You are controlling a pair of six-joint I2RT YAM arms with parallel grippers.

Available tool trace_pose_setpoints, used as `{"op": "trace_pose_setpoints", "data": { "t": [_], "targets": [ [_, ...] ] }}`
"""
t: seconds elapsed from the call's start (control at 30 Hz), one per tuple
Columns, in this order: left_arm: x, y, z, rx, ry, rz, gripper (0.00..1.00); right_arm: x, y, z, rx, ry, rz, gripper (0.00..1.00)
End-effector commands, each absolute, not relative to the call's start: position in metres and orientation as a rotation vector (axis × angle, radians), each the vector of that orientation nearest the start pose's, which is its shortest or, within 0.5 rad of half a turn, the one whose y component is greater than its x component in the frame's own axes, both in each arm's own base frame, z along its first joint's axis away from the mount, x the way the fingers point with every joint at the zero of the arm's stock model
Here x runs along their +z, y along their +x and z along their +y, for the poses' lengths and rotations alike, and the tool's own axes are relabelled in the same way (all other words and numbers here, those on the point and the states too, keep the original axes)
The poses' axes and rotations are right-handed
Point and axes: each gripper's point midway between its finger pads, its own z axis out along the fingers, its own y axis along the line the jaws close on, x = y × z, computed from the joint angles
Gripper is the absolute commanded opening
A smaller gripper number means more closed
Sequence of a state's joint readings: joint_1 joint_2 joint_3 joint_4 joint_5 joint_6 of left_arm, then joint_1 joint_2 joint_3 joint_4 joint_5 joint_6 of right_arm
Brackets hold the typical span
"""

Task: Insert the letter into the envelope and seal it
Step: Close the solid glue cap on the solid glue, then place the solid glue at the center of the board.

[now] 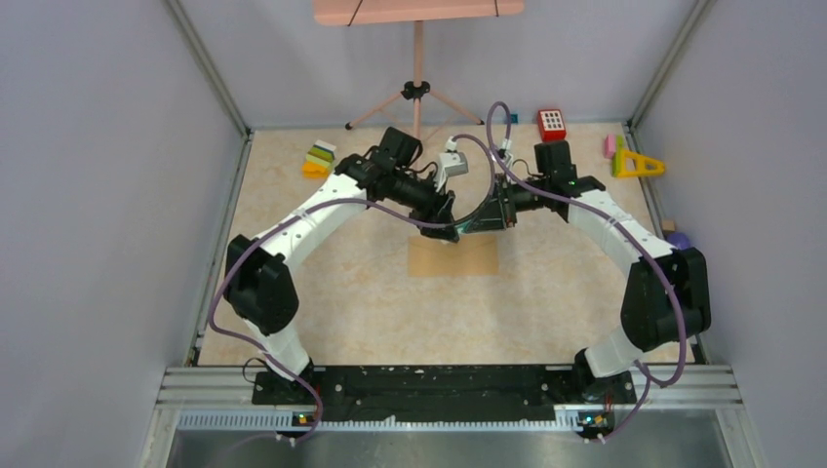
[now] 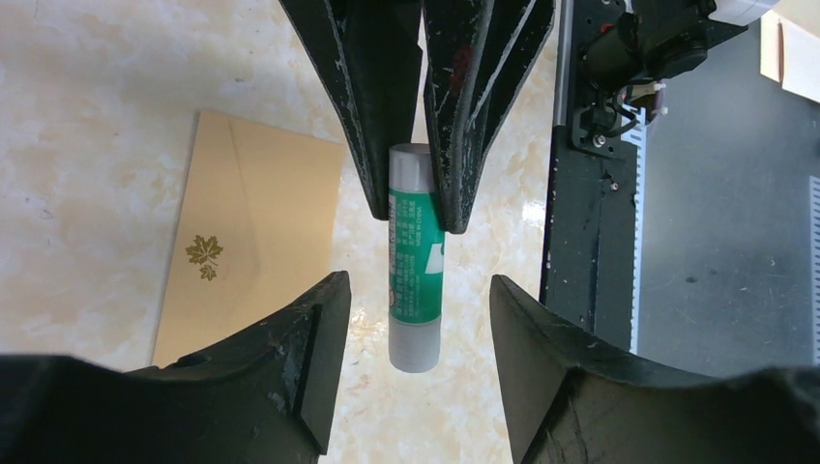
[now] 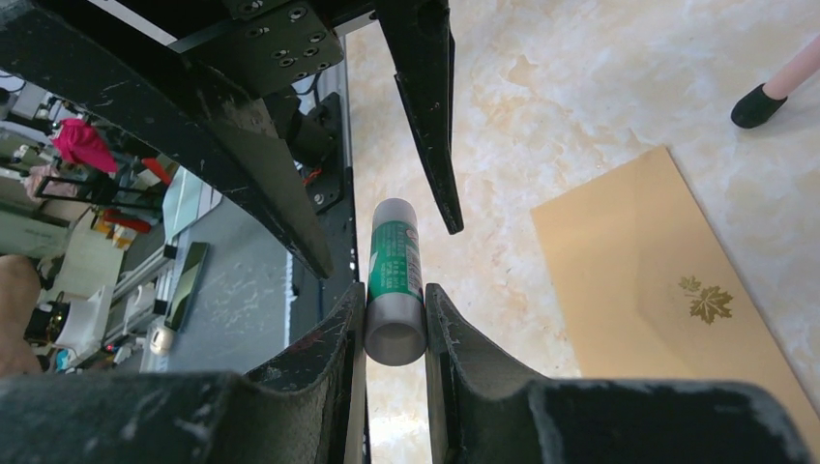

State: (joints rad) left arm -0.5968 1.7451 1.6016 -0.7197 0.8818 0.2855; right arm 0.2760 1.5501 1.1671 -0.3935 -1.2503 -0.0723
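A glue stick [image 3: 395,280] with a green label and grey ends hangs level above the table, and my right gripper [image 3: 395,295] is shut on its near grey end. My left gripper [image 2: 418,290] stands open around the stick's other grey end [image 2: 414,343], with a gap on both sides. The brown envelope [image 2: 242,232] lies flat on the table below and beside both grippers, its face marked with a gold maple leaf [image 2: 204,255]. From above, the two grippers [image 1: 465,224] meet just behind the envelope [image 1: 453,258]. The letter is out of view.
Small toys stand along the back edge: green and yellow blocks [image 1: 318,159], a red block with white dots [image 1: 552,124], a yellow triangle [image 1: 639,164]. A pink tripod [image 1: 416,93] stands at the back middle. The black mounting rail [image 1: 429,385] runs along the near edge.
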Motion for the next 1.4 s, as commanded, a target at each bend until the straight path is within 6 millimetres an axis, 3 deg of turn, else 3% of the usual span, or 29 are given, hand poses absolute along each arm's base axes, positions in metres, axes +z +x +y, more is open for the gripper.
{"op": "trace_pose_setpoints", "data": {
  "t": [0.0,0.33,0.53,0.73,0.77,0.87,0.97,1.0,1.2,1.37],
  "targets": [
    [0.229,0.269,-0.343,-1.179,1.405,1.881,0.59,0.232,0.273,0.254,1.508,-1.034,1.820,0.00],
    [0.221,0.270,-0.349,-1.158,1.418,1.911,0.51,0.232,0.271,0.255,1.510,-1.049,1.814,0.00],
    [0.221,0.270,-0.350,-1.158,1.418,1.909,0.28,0.231,0.270,0.256,1.505,-1.060,1.816,0.00],
    [0.220,0.270,-0.352,-1.170,1.414,1.914,0.19,0.231,0.270,0.256,1.507,-1.063,1.812,0.01],
    [0.219,0.270,-0.352,-1.171,1.411,1.916,0.19,0.232,0.270,0.256,1.509,-1.062,1.812,0.10],
    [0.217,0.274,-0.351,-1.150,1.377,1.925,0.18,0.235,0.274,0.257,1.507,-1.044,1.817,0.48],
    [0.214,0.281,-0.344,-1.126,1.302,1.945,0.18,0.234,0.285,0.251,1.449,-1.003,1.853,0.92],
    [0.215,0.286,-0.341,-1.121,1.262,1.949,0.18,0.234,0.290,0.247,1.425,-0.979,1.869,0.97],
    [0.210,0.331,-0.299,-0.994,0.925,2.034,0.20,0.248,0.336,0.201,1.246,-0.697,1.911,0.99],
    [0.169,0.358,-0.260,-0.848,0.682,2.224,0.21,0.256,0.349,0.178,1.088,-0.616,1.878,0.99]
  ]
}}
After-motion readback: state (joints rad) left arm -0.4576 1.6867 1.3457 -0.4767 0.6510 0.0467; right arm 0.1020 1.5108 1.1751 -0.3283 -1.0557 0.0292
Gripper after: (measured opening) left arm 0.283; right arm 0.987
